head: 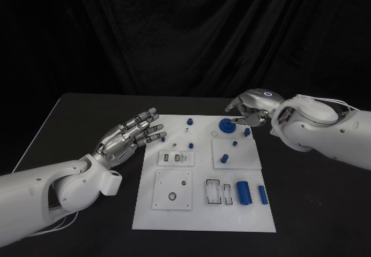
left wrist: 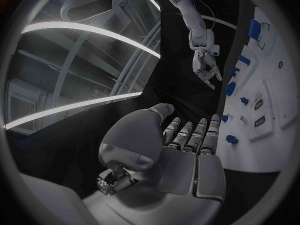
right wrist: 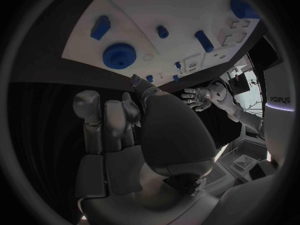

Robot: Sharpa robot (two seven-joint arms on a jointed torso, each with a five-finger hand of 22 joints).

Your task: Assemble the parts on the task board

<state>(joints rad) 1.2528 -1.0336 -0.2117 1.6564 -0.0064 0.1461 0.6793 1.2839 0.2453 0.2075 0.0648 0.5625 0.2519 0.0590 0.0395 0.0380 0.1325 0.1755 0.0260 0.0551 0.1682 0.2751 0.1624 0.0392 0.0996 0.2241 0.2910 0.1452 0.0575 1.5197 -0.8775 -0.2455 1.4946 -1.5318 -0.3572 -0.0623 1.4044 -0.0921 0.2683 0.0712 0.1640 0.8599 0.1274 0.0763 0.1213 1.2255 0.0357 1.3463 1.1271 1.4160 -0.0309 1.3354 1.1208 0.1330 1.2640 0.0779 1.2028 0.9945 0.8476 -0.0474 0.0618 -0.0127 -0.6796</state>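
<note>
- My left hand [head: 130, 136] hovers over the black table [head: 69, 123] just beside the left edge of the white board [head: 202, 217], palm sideways, fingers stretched out and slightly spread, holding nothing.
- My left arm comes in low from the near left, the forearm angled up toward the board.
- My right hand [head: 251, 110] hangs above the far right corner of the board, knuckles up, fingers curled downward.
- Its fingertips are close to the blue gear [head: 225, 126], but I cannot tell whether they touch it; from my right wrist the gear [right wrist: 119, 56] appears to lie free on the board ahead of the fingers.
- Whether that hand holds anything, I cannot tell.
- Two blue cylinders [head: 244, 193] lie side by side near the board's near right corner.
- Small blue pegs [head: 189, 121] stand along the board's far edge and middle.
</note>
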